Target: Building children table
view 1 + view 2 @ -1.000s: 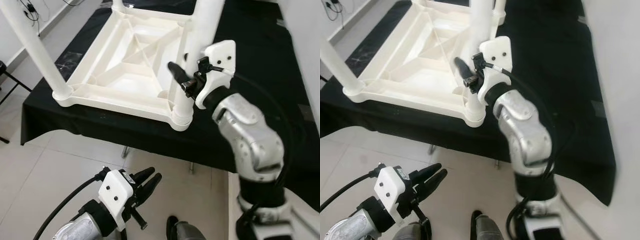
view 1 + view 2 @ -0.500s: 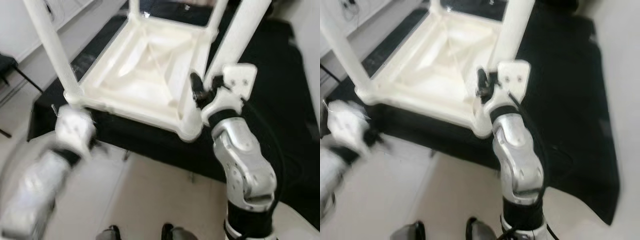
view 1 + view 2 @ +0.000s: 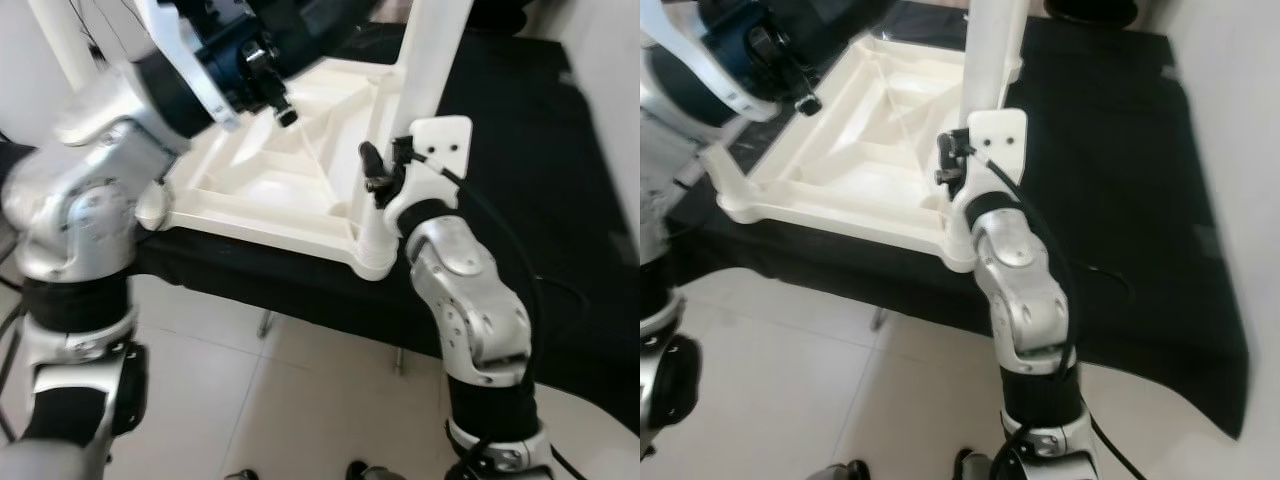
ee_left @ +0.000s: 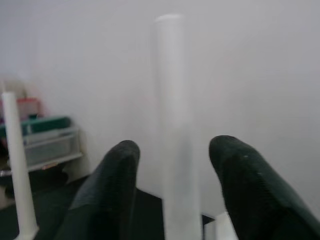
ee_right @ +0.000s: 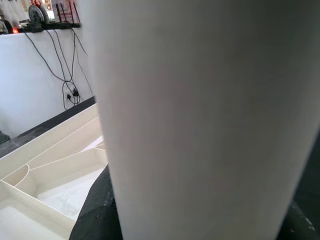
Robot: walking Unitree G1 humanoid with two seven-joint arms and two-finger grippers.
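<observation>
A white plastic children's table lies upside down on a black-covered table, with its legs pointing up. My right gripper sits low on the near right leg, fingers closed around it. In the right wrist view that leg is very close, with one black finger against it. My left arm is raised over the table's left side. In the left wrist view my left gripper is open, and a white leg stands beyond the gap between its fingers.
A second white leg and a shelf with bins show in the left wrist view. A white wall runs close along the right. Pale tiled floor lies below the table's front edge.
My left arm has swung up from low near the floor to above the upturned table's left side. The camera shifted. My right gripper stays on the near right leg.
</observation>
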